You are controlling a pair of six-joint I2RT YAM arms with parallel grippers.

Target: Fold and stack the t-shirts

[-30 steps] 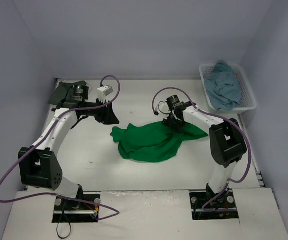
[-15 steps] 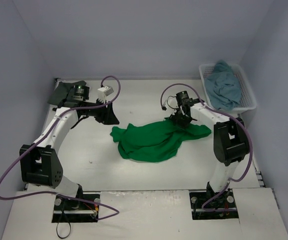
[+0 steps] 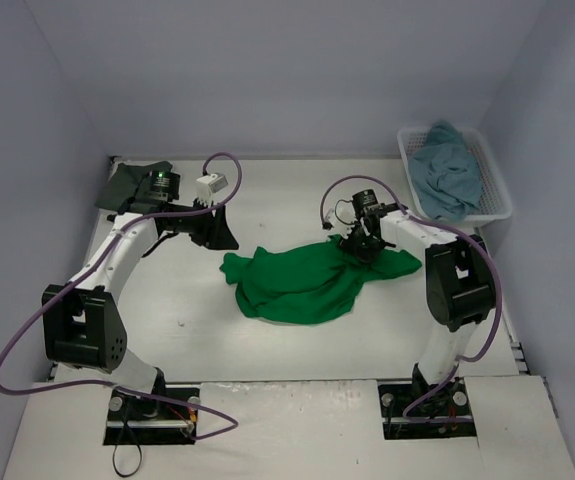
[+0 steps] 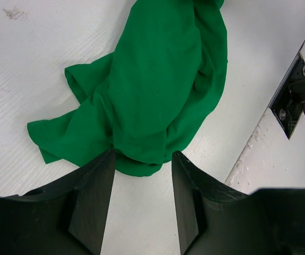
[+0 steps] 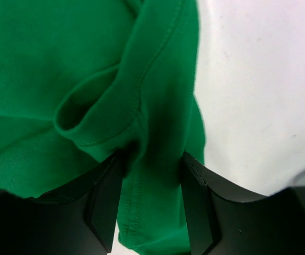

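I'm seeing the green t-shirt (image 3: 297, 283) lying crumpled on the middle of the counter (image 3: 267, 200), its long axis running left to right. My right hand (image 3: 359, 247) is sitting on its right end, jaws astride a raised fold, though I cannot tell whether they are pinching it. My left hand (image 3: 222, 235) is hovering open just beyond the far-left corner, holding nothing.

White arm links (image 3: 117, 255), black joints (image 3: 457, 290), purple cables (image 3: 222, 154), black angular fingers (image 4: 88, 204), black base plates (image 3: 117, 428).
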